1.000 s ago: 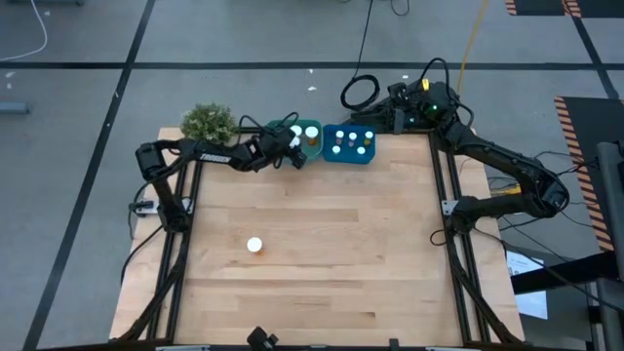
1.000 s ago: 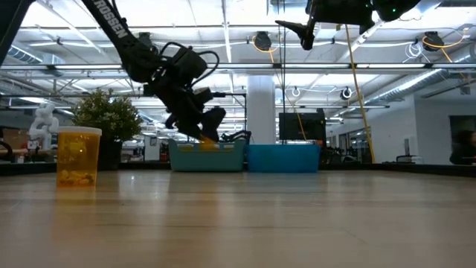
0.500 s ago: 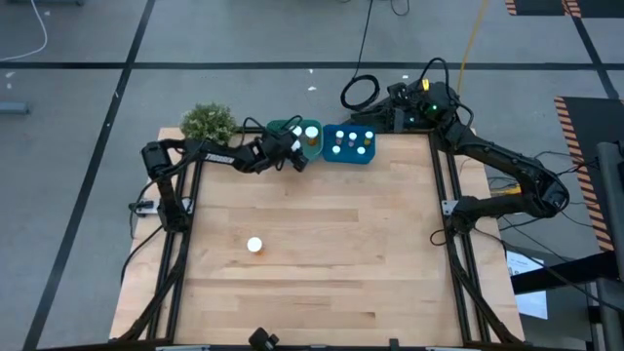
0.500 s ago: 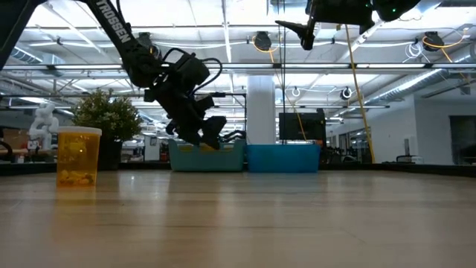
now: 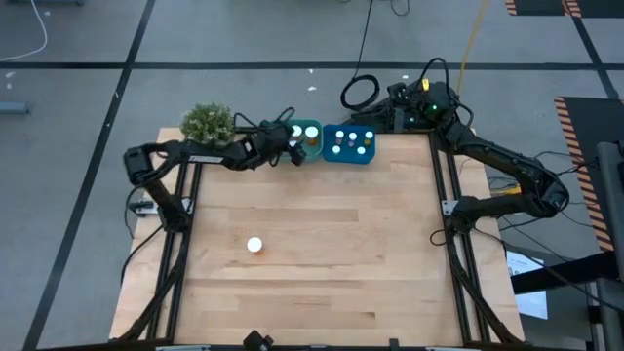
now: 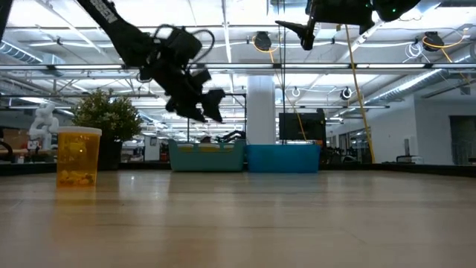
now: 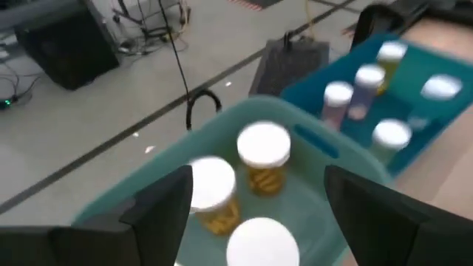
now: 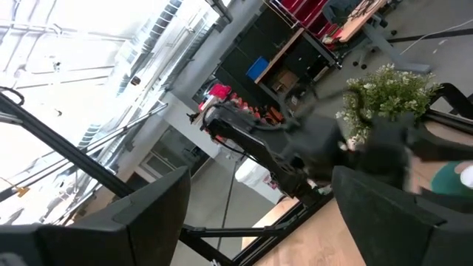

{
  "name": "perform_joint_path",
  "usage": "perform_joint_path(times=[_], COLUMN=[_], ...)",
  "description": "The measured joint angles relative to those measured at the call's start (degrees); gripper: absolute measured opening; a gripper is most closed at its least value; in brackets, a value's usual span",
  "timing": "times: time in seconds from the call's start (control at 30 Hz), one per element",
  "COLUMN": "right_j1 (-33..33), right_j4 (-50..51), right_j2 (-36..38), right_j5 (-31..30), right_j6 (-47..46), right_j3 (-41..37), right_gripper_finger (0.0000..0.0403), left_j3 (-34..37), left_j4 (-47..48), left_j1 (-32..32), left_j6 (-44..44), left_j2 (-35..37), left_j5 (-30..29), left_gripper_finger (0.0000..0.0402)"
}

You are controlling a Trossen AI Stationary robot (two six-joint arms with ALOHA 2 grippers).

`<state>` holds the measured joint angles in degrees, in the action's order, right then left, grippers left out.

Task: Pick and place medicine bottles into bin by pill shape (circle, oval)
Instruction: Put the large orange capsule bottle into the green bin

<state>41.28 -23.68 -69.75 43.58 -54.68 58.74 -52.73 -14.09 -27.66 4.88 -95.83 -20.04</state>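
Observation:
One medicine bottle point(image 5: 254, 246), orange with a white cap, stands upright on its base on the wooden table; the low view shows it at the left point(image 6: 78, 155). Three more bottles point(image 7: 264, 153) stand in the teal bin point(image 5: 304, 137). The blue bin point(image 5: 349, 144) beside it holds several white-capped bottles. My left gripper point(image 7: 259, 181) hangs open and empty above the teal bin's left end point(image 6: 207, 106). At the table's far right corner, my right gripper point(image 6: 301, 33) waits open, raised high.
A small potted plant point(image 5: 208, 123) stands at the far left corner, close beside my left arm. Both bins point(image 6: 245, 157) sit against the far edge. The table's middle and near half point(image 5: 351, 263) hold only the single bottle.
My left gripper has risen from about the teal bin's rim to just above it. The orange bottle that showed at its fingertips, in the bin, is no longer between them.

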Motion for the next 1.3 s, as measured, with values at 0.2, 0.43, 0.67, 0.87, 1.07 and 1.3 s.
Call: perform_joint_path(times=[0.2, 0.43, 0.67, 0.87, 1.07, 1.3], right_j1=[0.00, 0.00, 0.00, 0.00, 0.00, -0.02], right_j4=[0.03, 1.20, 3.48, 3.86, 3.88, 3.93], right_j2=[-0.01, -0.01, -0.01, -0.01, -0.01, -0.01], right_j5=[0.08, 0.14, 0.69, 3.52, 6.18, 7.98], right_j6=[-0.04, -0.12, 0.56, 1.35, 1.36, 0.49], right_j3=[0.00, -0.02, -0.02, -0.02, -0.02, -0.02], right_gripper_finger=[0.0320, 0.0320, 0.0320, 0.0320, 0.0320, 0.0320], left_j3=[-0.09, -0.07, -2.94, -9.84, -15.51, -18.80], left_j4=[13.02, 34.13, 50.30, 62.10, 75.33, 77.43], left_j1=[0.11, 4.19, 15.04, 24.27, 29.19, 34.11], left_j6=[8.14, 25.96, 37.78, 44.56, 56.40, 65.53], left_j2=[11.23, 24.58, 30.92, 28.74, 22.35, 15.08], left_j5=[7.50, 19.71, 23.02, 21.28, 25.36, 29.43], left_gripper_finger=[0.0302, 0.0263, 0.0210, 0.0185, 0.0204, 0.0290])
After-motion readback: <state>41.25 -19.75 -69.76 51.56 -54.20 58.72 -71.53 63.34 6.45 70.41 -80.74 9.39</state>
